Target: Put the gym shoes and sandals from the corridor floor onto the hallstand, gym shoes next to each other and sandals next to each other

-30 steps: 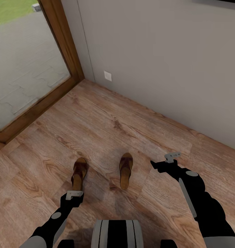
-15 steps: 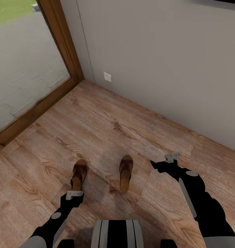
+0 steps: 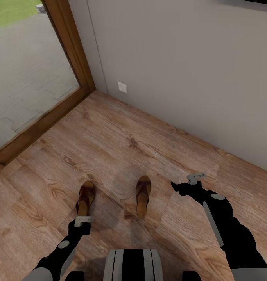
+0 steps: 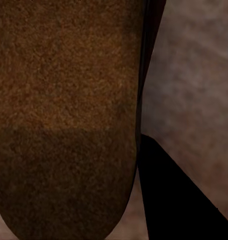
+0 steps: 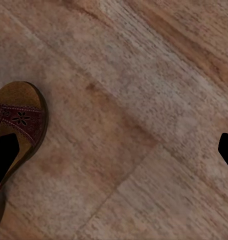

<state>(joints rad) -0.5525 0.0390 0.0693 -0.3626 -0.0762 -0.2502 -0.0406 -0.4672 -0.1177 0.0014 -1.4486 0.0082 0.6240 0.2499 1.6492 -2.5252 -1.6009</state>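
Observation:
Two dark brown sandals lie on the wood-plank corridor floor [image 3: 121, 140], toes pointing away from me. My left gripper [image 3: 83, 222] sits at the heel of the left sandal [image 3: 85, 196]. In the left wrist view that sandal's footbed [image 4: 63, 115] is very close, with one dark finger [image 4: 169, 195] pressed against its edge and the other finger hidden. The right sandal [image 3: 143, 195] lies free, and its toe [image 5: 21, 117] appears in the right wrist view. My right gripper [image 3: 184, 182] hovers open to the right of it. The gym shoes and the hallstand are out of view.
A glass door with a brown wooden frame [image 3: 72, 54] stands at the left. A grey wall [image 3: 176, 66] with a white socket [image 3: 122, 86] runs along the back. My trunk [image 3: 133, 265] is at the bottom centre.
The left sandal has slid a little to the left, and my left gripper has moved with it. The right arm and right sandal have stayed put.

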